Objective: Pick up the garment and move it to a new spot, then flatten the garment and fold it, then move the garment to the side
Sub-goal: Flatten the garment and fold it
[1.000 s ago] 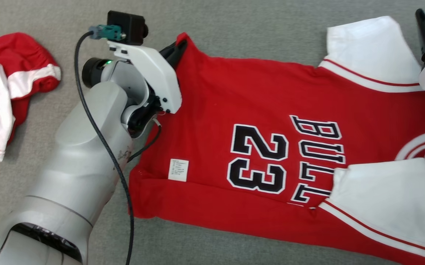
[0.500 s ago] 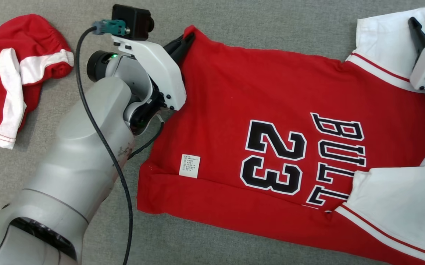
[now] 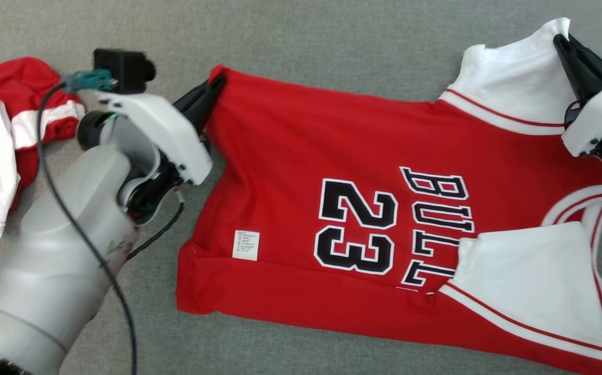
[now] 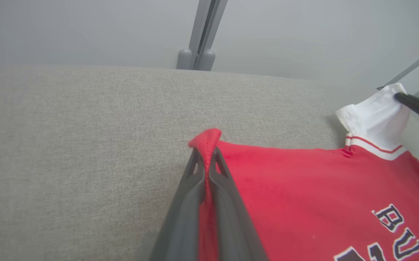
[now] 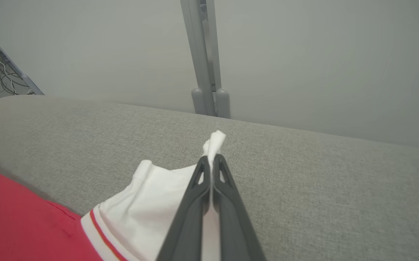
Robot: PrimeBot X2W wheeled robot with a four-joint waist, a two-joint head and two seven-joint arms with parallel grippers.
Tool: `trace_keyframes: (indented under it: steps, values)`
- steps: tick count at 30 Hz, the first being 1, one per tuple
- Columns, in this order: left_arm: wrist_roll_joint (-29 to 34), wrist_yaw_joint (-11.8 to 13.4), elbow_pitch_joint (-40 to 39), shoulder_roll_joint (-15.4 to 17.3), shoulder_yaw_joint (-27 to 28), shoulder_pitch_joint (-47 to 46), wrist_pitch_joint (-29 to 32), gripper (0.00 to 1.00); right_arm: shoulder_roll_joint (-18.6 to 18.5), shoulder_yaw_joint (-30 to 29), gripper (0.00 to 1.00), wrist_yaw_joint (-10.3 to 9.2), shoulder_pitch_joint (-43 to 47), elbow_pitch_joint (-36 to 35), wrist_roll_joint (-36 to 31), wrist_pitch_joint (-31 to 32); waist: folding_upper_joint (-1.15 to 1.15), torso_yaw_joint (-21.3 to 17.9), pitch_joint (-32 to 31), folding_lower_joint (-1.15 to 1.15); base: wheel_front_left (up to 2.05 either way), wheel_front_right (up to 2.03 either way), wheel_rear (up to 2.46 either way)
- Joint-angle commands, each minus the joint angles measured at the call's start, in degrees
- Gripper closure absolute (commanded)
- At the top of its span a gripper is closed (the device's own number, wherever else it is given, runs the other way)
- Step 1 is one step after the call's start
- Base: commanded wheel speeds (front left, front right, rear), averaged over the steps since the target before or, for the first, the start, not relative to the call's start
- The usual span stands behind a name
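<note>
The garment (image 3: 332, 156) is a red jersey with white sleeves, a black "23" and "BULL" lettering, spread across the grey cloth surface. My left gripper (image 3: 220, 80) is shut on its far left red hem corner (image 4: 206, 139), which pokes up between the fingertips in the left wrist view. At the far right, my right gripper (image 3: 559, 39) is shut on the tip of the far white sleeve (image 5: 215, 139), lifting it slightly. The near white sleeve (image 3: 530, 276) lies folded over the jersey's chest.
A second red and white garment (image 3: 4, 135) lies crumpled at the far left. The grey surface (image 3: 306, 47) stretches beyond the jersey to a pale wall with an upright post (image 5: 204, 54). My left forearm (image 3: 61, 250) crosses the lower left.
My right gripper has come onto the far white sleeve's tip and shut on it. The left gripper keeps its hold on the hem corner. The head camera has shifted.
</note>
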Motion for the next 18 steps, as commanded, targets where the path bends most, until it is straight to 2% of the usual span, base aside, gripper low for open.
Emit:
trace_keyframes:
  steps: [1,6,9,18]
  values:
    - [-0.7,-0.1,-1.1,1.9,0.3,1.4,-0.8,1.00,-1.5,0.4,1.00,-0.02,1.8,-2.4,1.9,-2.3,0.00,-1.5,-1.9,0.00,0.00,0.00,0.00]
    - [-2.0,-0.1,-4.8,6.7,0.6,5.2,-1.6,1.00,-3.4,0.7,1.00,-0.02,7.0,-9.1,7.2,-5.6,0.00,-3.9,-3.7,0.00,0.00,0.00,0.00]
    - [-2.8,0.0,-7.3,8.4,0.7,7.4,-1.4,1.00,-4.9,0.8,1.00,-0.02,10.4,-12.7,8.3,-7.2,0.00,-4.6,-4.7,0.00,0.00,0.00,0.00]
    - [-3.6,2.4,-14.0,12.7,1.1,13.0,-1.5,1.00,-8.0,-1.9,1.00,-0.02,20.4,-23.4,8.9,-9.4,0.00,-7.3,-5.7,0.00,0.00,0.00,0.00]
